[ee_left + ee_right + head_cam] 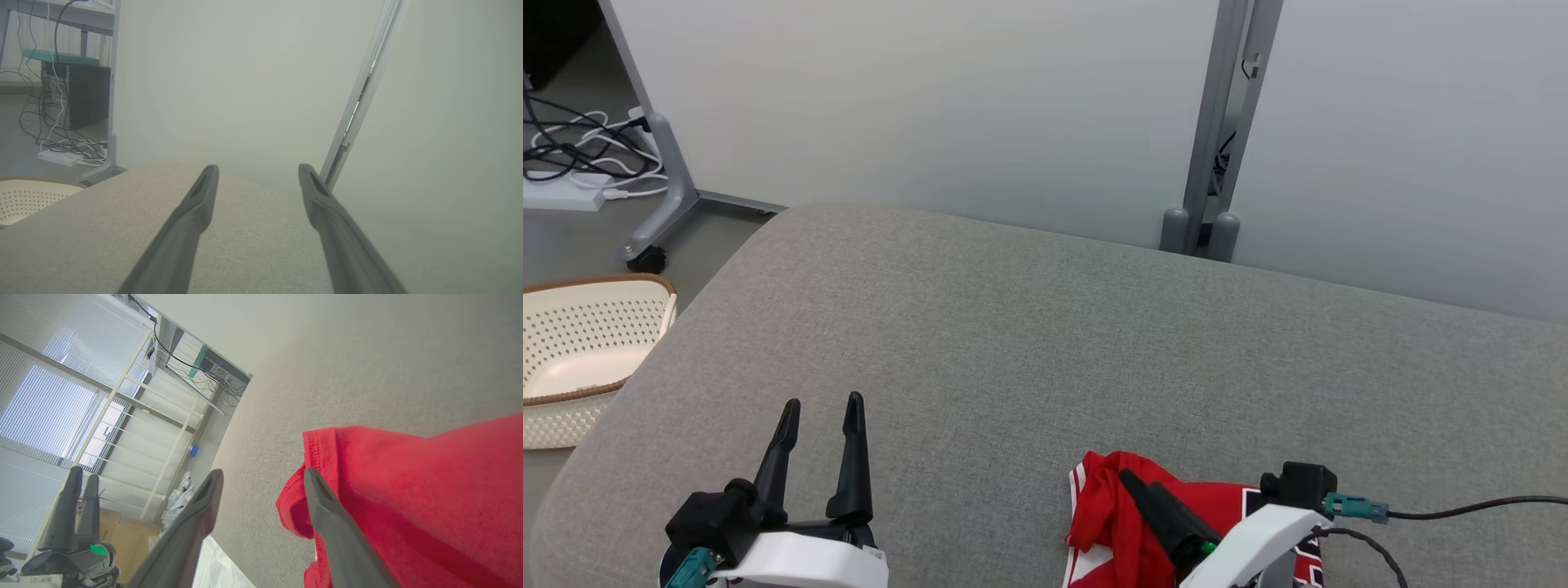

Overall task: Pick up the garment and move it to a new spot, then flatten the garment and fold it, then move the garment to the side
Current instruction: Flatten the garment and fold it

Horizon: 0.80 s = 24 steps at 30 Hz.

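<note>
Since the right pincer (pixel 262 473) stands wide with one finger over the hem of the bunched red garment (pixel 1119 506) at the bench's (pixel 1013 327) near right edge, closing may pinch only a hem and slip; the left pincer (pixel 823 402), also wide, hovers near left.

The left tool (pixel 823 400) is hovering at the head view's lower left, pointing forward with jaws standing well apart. The right tool (pixel 262 473) is slanting up and leftward at lower right, jaws likewise gaping wide.
</note>
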Motion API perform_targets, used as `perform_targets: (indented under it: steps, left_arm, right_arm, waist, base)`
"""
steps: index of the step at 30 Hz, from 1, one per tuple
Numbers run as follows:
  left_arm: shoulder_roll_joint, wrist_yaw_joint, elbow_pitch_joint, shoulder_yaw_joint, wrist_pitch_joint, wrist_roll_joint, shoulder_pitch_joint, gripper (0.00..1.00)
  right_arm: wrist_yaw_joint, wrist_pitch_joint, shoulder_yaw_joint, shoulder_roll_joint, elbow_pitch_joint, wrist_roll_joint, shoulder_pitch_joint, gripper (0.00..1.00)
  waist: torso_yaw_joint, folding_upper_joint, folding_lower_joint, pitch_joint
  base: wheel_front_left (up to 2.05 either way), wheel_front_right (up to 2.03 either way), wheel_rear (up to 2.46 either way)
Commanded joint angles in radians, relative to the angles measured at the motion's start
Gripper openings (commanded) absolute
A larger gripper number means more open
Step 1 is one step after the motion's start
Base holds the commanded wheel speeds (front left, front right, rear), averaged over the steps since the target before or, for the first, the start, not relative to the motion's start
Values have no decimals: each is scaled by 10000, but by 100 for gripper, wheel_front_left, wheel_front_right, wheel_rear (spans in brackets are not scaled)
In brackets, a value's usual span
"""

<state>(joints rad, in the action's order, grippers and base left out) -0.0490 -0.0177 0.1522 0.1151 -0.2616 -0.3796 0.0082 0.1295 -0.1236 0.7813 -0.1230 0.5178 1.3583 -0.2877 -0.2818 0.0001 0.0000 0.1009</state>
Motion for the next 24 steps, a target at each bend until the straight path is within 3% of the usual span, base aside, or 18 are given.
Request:
perform_targets:
  steps: [1,9,12,17,22,24]
  left_arm:
    - [-35,61,11,-42,-30,27,41,100]
    - [-35,122,-105,-68,-30,-110,49,100]
    - [-37,97,-184,4,-30,-127,35,100]
    - [-38,-13,-330,127,-30,-169,-45,100]
    - [-41,-59,-381,337,-30,-169,-83,100]
    - [-37,-100,-397,411,-30,-188,-93,100]
  right_arm:
    - [23,-54,-77,-94,-66,-74,-107,100]
    - [23,-733,-969,-1287,-536,-1032,-448,100]
    - [23,-1133,-1362,-2072,-623,-2160,-567,100]
    - [23,-1425,-2565,-2855,-669,-4248,-201,100]
    - [23,-1424,-4609,-2772,-1172,-6953,679,100]
    - [23,-1426,-5448,-2355,-1496,-7706,1246,100]
  waist:
    - [118,-1,0,90]
    - [708,-1,0,176]
    - [930,-1,0,144]
    - [1264,-1,0,9]
    - [1560,-1,0,-161]
    - [1643,-1,0,-220]
  base:
    - [0,0,0]
    - [0,0,0]
    - [0,0,0]
    - [0,0,0]
    - [0,0,0]
    - [0,0,0]
